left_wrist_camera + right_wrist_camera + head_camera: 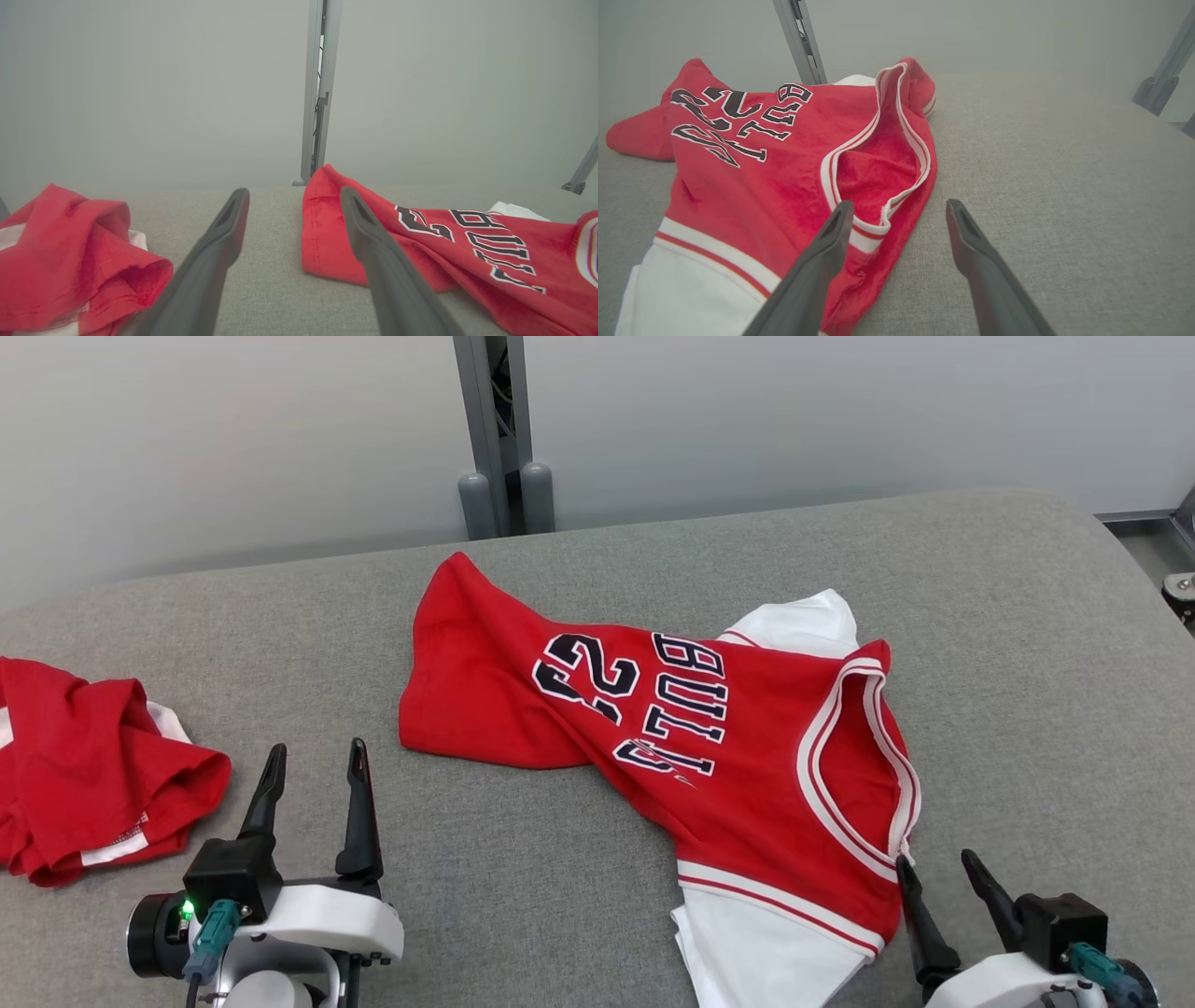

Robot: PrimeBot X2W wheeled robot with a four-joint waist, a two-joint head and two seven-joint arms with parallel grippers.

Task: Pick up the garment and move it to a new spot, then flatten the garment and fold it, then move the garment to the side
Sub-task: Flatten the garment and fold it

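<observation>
The red jersey (709,737) lay sprawled across the middle of the grey padded table (1027,663), and what a rumpled sight it was! Its black-and-white lettering faced up and ran sideways in the head view. The hem end pointed toward the far left, and the white-trimmed collar (864,756) gaped open at the near right. A white sleeve (803,621) poked out on the far side, and another white panel (756,952) spilled toward the near edge.

Down at the lower left, the left gripper (316,747) hovered with its two dark fingers spread wide, nothing between them. In its wrist view those fingers framed bare grey cloth, with the jersey's hem corner just beyond the right-hand one.

Over on the right, the right gripper (934,859) was parted just as wide and held nothing. Its inner finger (831,242) sat right at the collar's near rim, while the outer one stood over bare table. Whether that inner tip actually touched the fabric could not be told.

Well apart, at the table's left edge, a second red garment (93,765) sat bunched in a heap. Behind the table a metal post (495,429) rose against the pale wall (233,448).
</observation>
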